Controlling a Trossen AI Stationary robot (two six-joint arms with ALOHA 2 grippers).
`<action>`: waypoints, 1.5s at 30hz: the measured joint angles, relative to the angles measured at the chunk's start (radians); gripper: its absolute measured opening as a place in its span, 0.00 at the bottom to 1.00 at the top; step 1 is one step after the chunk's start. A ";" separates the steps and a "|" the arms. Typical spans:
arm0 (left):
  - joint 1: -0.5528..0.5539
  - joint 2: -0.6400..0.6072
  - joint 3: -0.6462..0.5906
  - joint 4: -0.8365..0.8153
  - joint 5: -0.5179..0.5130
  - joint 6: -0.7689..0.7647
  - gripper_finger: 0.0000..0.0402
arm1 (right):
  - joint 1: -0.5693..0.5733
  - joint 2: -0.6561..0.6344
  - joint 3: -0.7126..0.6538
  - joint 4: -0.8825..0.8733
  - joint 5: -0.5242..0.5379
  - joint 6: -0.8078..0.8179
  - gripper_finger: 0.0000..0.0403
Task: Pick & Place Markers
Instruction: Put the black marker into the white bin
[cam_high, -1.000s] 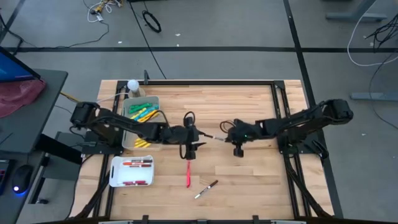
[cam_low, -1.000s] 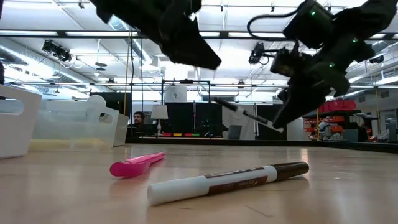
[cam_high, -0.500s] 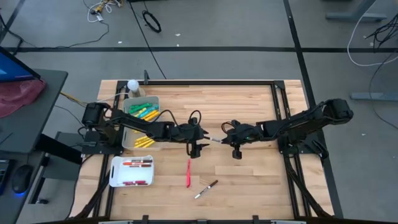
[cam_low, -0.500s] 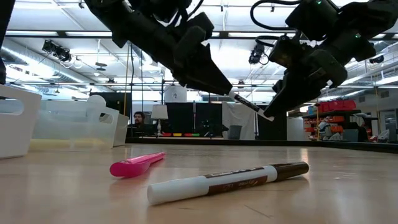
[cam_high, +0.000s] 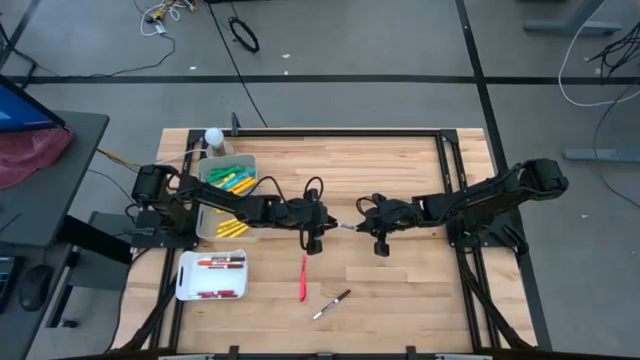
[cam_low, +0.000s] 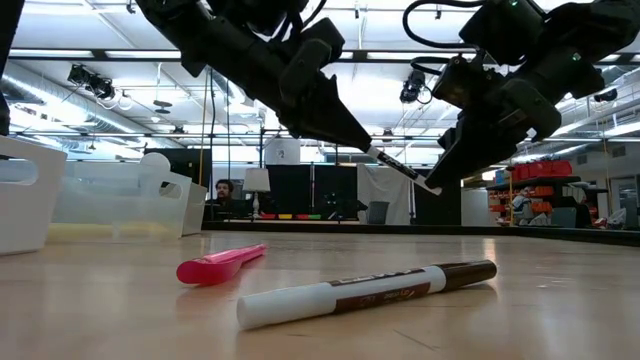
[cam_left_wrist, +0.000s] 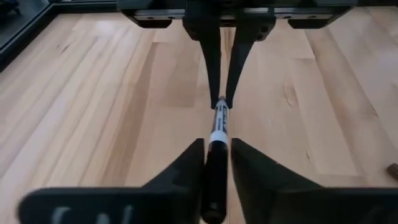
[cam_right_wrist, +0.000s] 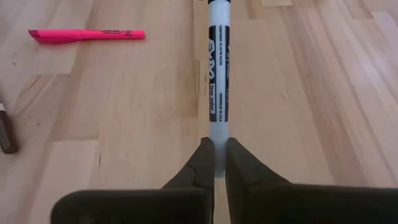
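Observation:
A white marker with a dark cap (cam_high: 345, 225) hangs in the air over the table's middle, between my two grippers. My left gripper (cam_high: 325, 223) is closing on its dark end and my right gripper (cam_high: 364, 226) is shut on its white end. In the low view the marker (cam_low: 405, 170) slants down from my left gripper (cam_low: 368, 148) to my right gripper (cam_low: 440, 185). A pink marker (cam_high: 303, 278) and a brown-and-white marker (cam_high: 332, 303) lie flat on the table nearer the near edge. My left gripper has the marker's dark cap end (cam_left_wrist: 216, 163) between its two fingers, which lie along the marker and come from the table's left, slanting down. The marker is clear of the table. My right gripper pinches the marker's white tail end (cam_right_wrist: 219, 134) between its fingertips, coming from the table's right, in line with the marker. The barrel (cam_right_wrist: 219, 74) reaches straight out beyond the fingers, clear of the table.
A white bin of yellow and green markers (cam_high: 228, 190) stands at the table's left; a white tray with red markers (cam_high: 212, 275) lies nearer the near edge. A white round object (cam_high: 213, 136) stands behind the bin. A person (cam_low: 225, 190) shows far off in the room.
My left gripper has moved slightly down and is closing on the dark end of the marker that my right gripper holds. For the last half second my right gripper has kept still while my left gripper has been closing.

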 joint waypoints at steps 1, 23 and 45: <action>0.000 0.000 0.000 -0.001 -0.001 0.000 0.18 | 0.000 0.000 0.000 0.000 -0.001 0.000 0.02; -0.139 -0.237 0.195 -0.891 -0.253 -0.162 0.11 | -0.001 -0.075 0.003 0.006 0.004 -0.003 0.28; -0.227 -0.555 0.327 -1.836 0.030 -0.881 0.11 | -0.001 -0.075 0.002 0.014 0.002 -0.017 0.23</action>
